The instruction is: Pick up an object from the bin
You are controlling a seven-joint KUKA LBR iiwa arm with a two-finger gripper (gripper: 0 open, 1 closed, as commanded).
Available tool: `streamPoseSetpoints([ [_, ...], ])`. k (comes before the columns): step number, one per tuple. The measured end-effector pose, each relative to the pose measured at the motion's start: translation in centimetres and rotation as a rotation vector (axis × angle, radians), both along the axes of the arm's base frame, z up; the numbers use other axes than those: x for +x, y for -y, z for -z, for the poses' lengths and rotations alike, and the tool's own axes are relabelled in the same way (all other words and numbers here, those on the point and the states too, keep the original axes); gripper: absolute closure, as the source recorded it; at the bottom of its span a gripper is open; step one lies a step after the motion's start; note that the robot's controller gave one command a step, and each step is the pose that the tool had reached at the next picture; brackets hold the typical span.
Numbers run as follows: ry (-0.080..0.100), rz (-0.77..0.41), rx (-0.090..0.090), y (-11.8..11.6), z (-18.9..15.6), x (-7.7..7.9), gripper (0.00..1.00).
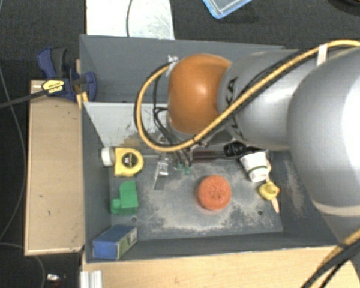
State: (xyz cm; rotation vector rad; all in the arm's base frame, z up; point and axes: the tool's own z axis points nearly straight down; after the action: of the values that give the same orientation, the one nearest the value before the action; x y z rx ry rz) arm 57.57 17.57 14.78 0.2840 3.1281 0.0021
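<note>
I can't tell if my pincer (173,170) is spread; the orange ball (214,192) lies near it, toward the view's lower right

Lit brightly from above, with soft glare on the glossy orange dome cover (195,92) at twelve o'clock and dim shadow beneath it across the dusty grey metal bin (186,219).

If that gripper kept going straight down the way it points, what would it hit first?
Probably the bare bin floor: the gripper points down into the gap between the yellow tape measure and the orange round disc. Depth is hard to judge here.
</note>
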Motion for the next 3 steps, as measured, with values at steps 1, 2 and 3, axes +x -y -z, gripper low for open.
streamPoseSetpoints([
  [1,0.001,-0.027,0.002,4.9,2.3,-4.3,0.0],
  [2,0.002,-0.118,0.002,6.2,4.1,-2.9,0.0],
  [3,-0.002,-0.136,0.0,12.2,2.5,-4.2,0.0],
])
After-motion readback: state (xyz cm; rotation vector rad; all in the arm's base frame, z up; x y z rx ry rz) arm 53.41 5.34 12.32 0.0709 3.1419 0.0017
